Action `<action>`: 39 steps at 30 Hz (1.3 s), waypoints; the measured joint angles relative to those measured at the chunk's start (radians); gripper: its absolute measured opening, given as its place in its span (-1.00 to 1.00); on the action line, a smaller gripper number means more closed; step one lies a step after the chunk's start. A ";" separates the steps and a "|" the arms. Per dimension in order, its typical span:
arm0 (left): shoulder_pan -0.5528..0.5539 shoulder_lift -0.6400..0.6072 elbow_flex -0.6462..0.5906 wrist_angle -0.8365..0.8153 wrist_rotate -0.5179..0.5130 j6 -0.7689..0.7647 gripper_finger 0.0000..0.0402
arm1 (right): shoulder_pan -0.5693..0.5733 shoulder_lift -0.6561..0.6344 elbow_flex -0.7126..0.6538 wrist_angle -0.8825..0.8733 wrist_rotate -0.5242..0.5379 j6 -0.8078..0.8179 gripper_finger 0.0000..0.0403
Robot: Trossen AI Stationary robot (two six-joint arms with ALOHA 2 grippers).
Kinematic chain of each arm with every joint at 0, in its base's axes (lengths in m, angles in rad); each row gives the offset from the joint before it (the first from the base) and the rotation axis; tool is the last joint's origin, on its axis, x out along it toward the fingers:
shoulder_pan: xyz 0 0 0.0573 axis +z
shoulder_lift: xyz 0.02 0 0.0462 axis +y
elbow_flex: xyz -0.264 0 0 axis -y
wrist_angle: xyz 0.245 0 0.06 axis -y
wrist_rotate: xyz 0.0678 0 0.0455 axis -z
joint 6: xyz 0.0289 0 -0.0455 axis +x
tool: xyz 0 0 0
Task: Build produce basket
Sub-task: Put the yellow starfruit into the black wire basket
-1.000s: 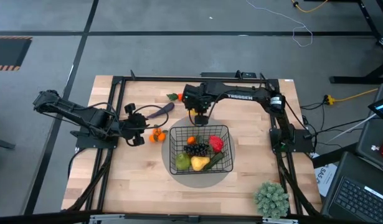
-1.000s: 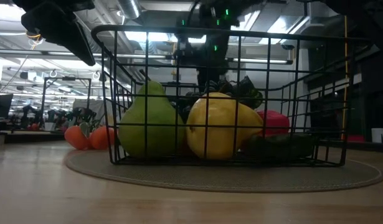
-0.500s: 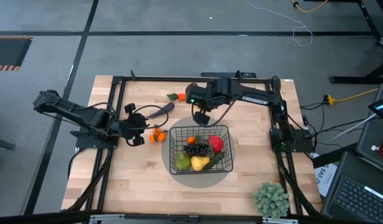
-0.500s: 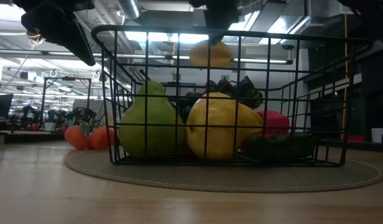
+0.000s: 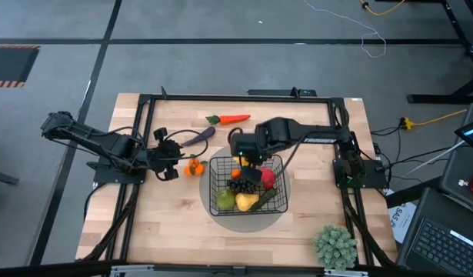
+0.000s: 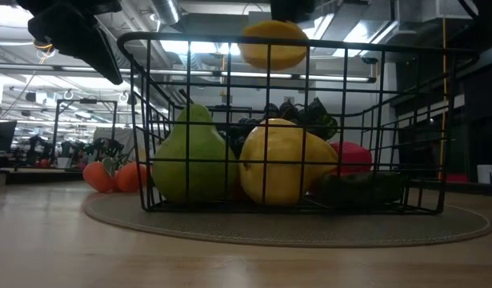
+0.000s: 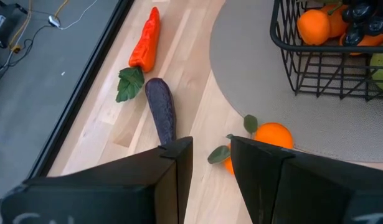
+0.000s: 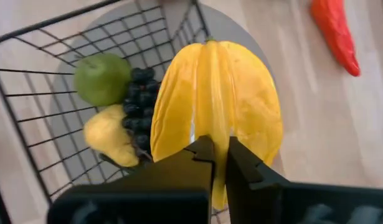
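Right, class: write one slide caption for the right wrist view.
Right end effector holds a yellow star fruit above the basket of produce.

My right gripper (image 5: 248,158) hangs over the basket's (image 5: 278,159) far rim, clamped on a yellow starfruit (image 6: 274,44) above the wire top. Below it the basket floor is crowded: green pear (image 6: 188,156), yellow fruit (image 6: 287,162), grapes (image 5: 242,185) and red pepper (image 5: 268,178) fill most cells. Bare wood lies open along the lower left of the high view. My left gripper (image 5: 168,160) sits beside three tangerines (image 5: 194,166), with the eggplant (image 7: 160,109) and carrot (image 7: 146,43) just beyond.
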 joint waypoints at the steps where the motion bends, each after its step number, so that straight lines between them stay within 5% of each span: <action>1: 0.000 0.000 0.000 0.000 -0.002 0.000 -0.51 | 0.010 0.001 0.000 0.009 0.000 0.008 -0.99; 17: 0.000 0.000 0.000 0.000 -0.015 0.000 -0.51 | 0.048 0.005 0.000 0.263 0.000 -0.136 -0.82; 39: -0.001 0.000 0.000 0.000 -0.015 0.000 -0.51 | 0.048 0.006 0.000 0.279 0.123 -0.247 -0.78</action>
